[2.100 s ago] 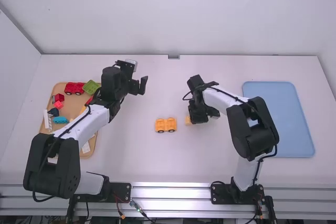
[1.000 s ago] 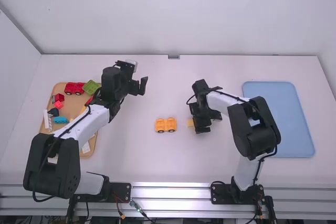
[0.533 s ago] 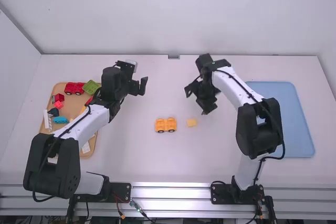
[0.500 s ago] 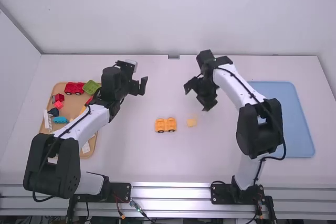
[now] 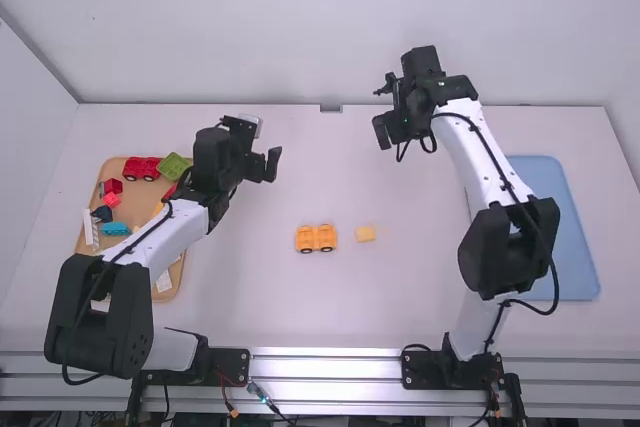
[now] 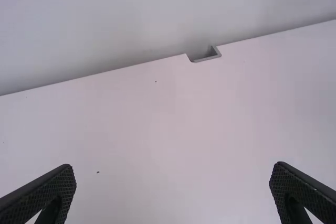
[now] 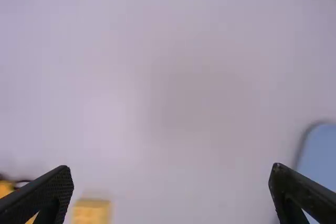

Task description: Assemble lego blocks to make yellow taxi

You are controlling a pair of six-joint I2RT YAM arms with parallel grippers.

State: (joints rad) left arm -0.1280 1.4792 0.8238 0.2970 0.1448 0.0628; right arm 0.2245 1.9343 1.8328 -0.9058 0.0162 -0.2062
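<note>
Yellow block (image 5: 365, 233) and wheeled base (image 5: 316, 238) await joining

One block sits just beside one orange-yellow base, mid-worktop (image 5: 260, 297); assembly looks like the step in hand. The left gripper (image 6: 173, 174) and right gripper (image 7: 171, 174), two in all, are empty, fingers spread apart. Next probably calls for gripping the block squarely and pressing it onto the base. Two trays flank them: one tan (image 5: 128, 209), one blue (image 5: 575, 247).

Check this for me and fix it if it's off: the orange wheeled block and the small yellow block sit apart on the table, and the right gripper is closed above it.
The right gripper isn't closed: the right wrist view shows its fingers wide apart. The rest holds: the orange wheeled block and small yellow block sit apart on the table.
</note>
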